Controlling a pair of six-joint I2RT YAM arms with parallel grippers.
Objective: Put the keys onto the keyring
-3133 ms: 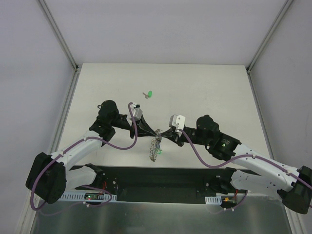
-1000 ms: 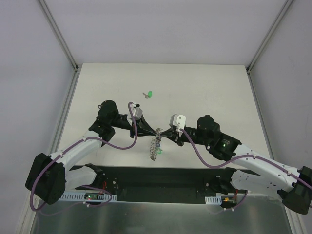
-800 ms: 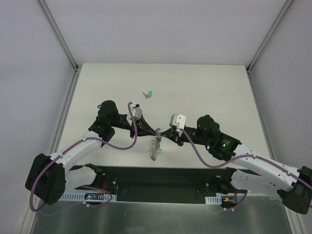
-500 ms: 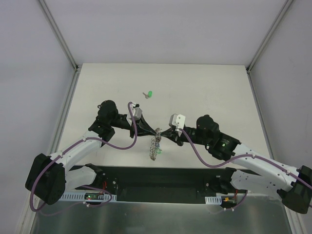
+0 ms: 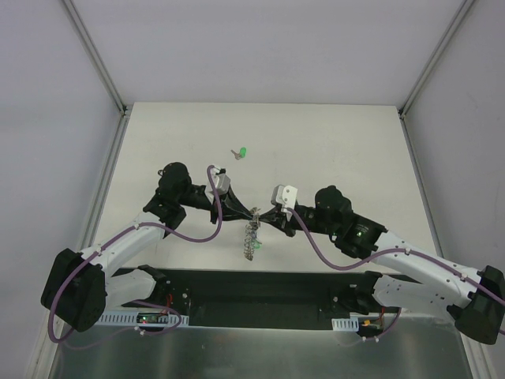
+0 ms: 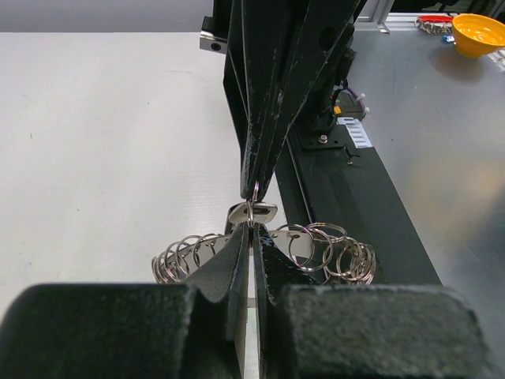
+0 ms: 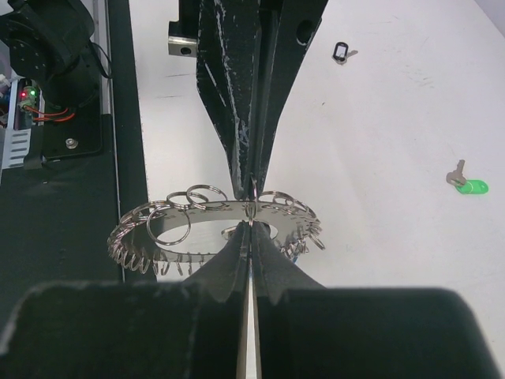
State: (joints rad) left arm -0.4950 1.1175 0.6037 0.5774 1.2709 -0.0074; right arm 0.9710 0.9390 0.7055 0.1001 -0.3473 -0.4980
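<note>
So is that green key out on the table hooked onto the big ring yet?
No, the green key lies by itself on the table, clearly apart from the keyring.

No lettering, brand or number can be read in any view. The white strip (image 5: 150, 319) at the left end of the black base rail (image 5: 260, 288) carries slots, not print (so does the second strip (image 5: 345, 324) further right along that rail). In the left wrist view, a small white plate (image 6: 357, 136) beside the rail shows only slots, no print.
</note>
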